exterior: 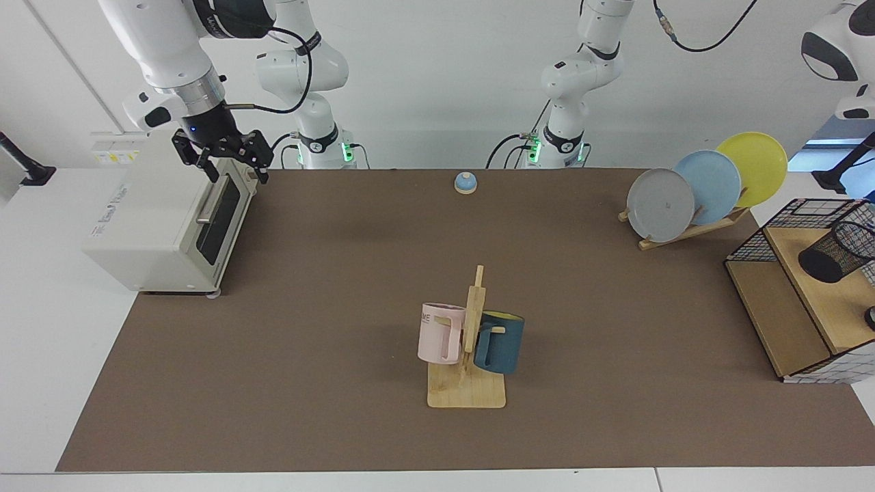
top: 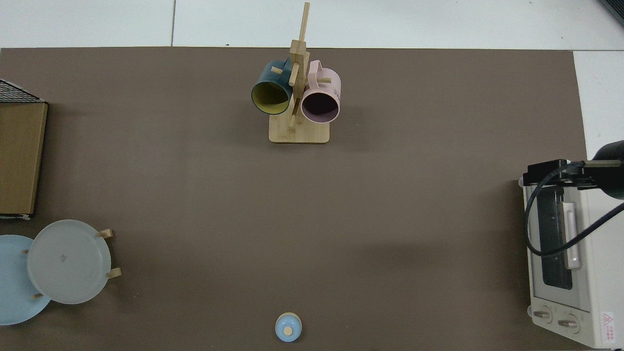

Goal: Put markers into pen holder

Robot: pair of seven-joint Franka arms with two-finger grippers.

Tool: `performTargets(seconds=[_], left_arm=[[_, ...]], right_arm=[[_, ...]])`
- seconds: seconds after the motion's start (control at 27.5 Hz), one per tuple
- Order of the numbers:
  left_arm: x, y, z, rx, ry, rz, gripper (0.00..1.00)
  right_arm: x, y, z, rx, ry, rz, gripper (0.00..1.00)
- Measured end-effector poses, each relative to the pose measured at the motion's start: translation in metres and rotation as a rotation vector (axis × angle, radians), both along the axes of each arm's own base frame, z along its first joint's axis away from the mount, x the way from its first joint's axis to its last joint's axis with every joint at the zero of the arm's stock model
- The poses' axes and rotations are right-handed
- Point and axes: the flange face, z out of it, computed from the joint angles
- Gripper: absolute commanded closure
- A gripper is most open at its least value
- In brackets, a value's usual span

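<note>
Right jaws apart and empty above toaster oven at 10 o'clock; left jaws out of view.
Marker not visible anywhere; pen holder tilted on wire rack shelf at 3 o'clock. Risk of a dropped marker glancing off that slanted mouth or sliding back out.

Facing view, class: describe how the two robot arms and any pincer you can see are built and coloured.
Both arms are glossy white rounded segments with black joint bands and green lights at their bases. The right arm has a silver wrist ring, a looping black cable and a black two-fingered right pincer with a small blue light. The left arm trails a black cable; its pincer is out of view.
</note>
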Motion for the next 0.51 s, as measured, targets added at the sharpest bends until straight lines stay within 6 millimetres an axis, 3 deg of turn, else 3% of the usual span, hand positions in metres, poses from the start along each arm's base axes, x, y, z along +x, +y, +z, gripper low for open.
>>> performTargets(seconds=[0.33,0.51], left_arm=[[0.003,0.005,-0.006,0.019,0.008,-0.023,1.00],[0.003,0.006,-0.019,0.011,0.038,-0.029,1.00]], right_arm=[[0.000,0.003,0.000,0.000,-0.003,0.006,0.00],[0.000,0.003,0.000,0.000,-0.003,0.006,0.00]])
